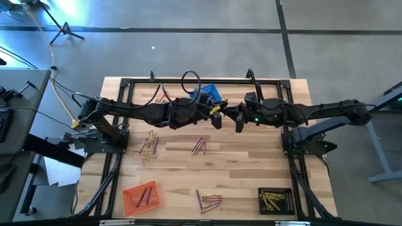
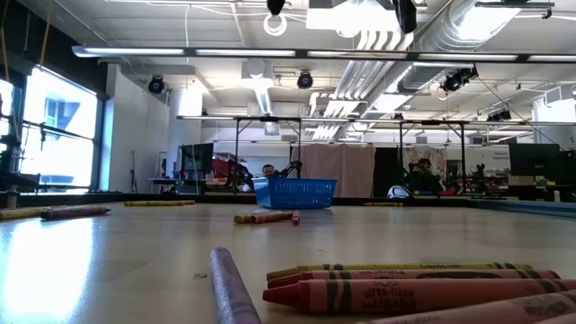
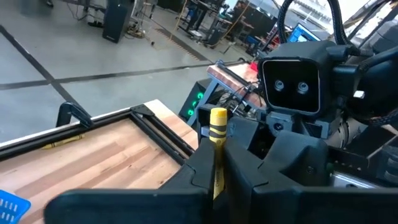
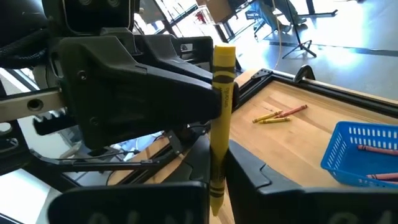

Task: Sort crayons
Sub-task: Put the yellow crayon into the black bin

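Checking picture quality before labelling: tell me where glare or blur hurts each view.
Low view: ceiling lights glare off the table; the nearest crayons are soft. High view: evenly lit, crayons tiny. Left wrist view: the yellow crayon is sharp, the room behind soft. Right wrist view: bright floor glare behind the blue basket.

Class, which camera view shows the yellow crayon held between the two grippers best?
The right wrist view: the yellow crayon stands upright, nearly full length, between dark fingers. The left wrist view shows only its upper part. The high view gives a small yellow speck where the arms meet. The low view misses it.
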You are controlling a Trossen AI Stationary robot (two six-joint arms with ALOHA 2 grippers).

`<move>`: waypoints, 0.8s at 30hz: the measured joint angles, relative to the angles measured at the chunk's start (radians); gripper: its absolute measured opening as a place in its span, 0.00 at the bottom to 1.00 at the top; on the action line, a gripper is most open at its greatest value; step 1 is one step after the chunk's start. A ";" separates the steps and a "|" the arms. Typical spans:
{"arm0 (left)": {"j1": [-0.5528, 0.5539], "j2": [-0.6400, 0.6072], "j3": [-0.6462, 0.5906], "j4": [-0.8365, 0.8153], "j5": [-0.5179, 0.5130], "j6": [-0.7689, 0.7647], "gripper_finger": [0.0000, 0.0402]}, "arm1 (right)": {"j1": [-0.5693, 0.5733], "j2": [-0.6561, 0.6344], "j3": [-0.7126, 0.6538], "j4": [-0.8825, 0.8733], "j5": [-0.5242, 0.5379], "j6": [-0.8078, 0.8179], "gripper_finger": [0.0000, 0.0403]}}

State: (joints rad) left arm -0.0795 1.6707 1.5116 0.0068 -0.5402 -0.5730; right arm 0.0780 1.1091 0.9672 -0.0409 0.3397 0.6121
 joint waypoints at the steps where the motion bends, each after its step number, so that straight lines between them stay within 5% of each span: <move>1: 0.000 0.000 0.000 0.001 0.002 0.001 0.06 | -0.002 -0.004 0.000 -0.006 0.004 0.000 0.03; 10: 0.000 0.000 0.000 -0.010 0.074 0.105 0.17 | -0.061 -0.156 0.000 -0.255 -0.008 0.021 0.03; 18: 0.004 0.000 0.000 -0.051 0.122 0.107 0.18 | 0.034 -0.263 0.000 -0.863 -0.501 0.255 0.05; 24: 0.016 0.000 0.000 -0.102 0.122 0.091 0.17 | 0.284 -0.265 0.000 -1.179 -0.589 0.412 0.04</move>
State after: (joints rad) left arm -0.0631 1.6707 1.5116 -0.0949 -0.4179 -0.4825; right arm 0.3616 0.8440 0.9672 -1.2201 -0.2490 1.0242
